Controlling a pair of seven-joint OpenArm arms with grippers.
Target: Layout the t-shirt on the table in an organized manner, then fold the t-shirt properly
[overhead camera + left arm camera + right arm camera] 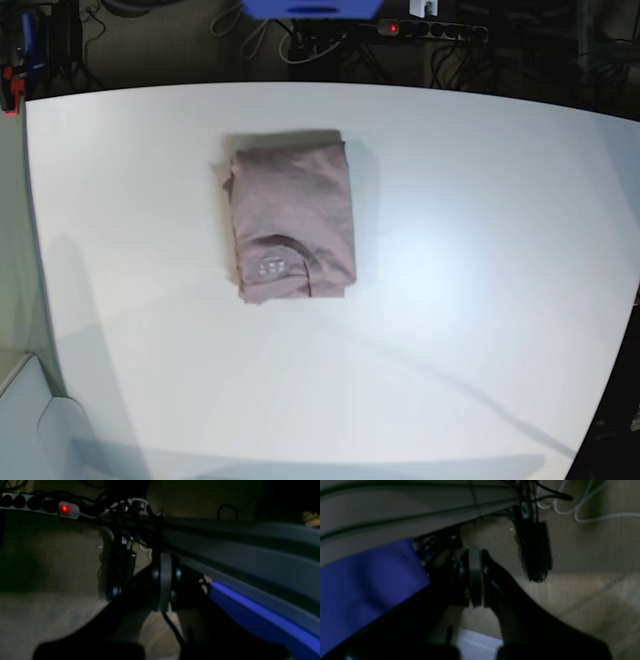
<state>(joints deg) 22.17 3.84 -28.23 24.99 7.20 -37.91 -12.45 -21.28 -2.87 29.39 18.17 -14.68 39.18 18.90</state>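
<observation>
The mauve-pink t-shirt [295, 215] lies folded into a compact rectangle left of centre on the white table [480, 300], its pale neck label facing up near its front end. Neither arm appears in the base view. Both wrist views look down at dim carpet beside the table, not at the shirt. My left gripper [165, 580] shows as dark fingers pressed together, with nothing between them. My right gripper [475, 577] looks the same, shut and empty.
A power strip [64, 509] with a lit red switch lies on the floor among tangled cables, also at the back [420, 30]. A blue block [365, 587] sits under grey rails [250, 555]. White cables [570, 507] loop on the carpet.
</observation>
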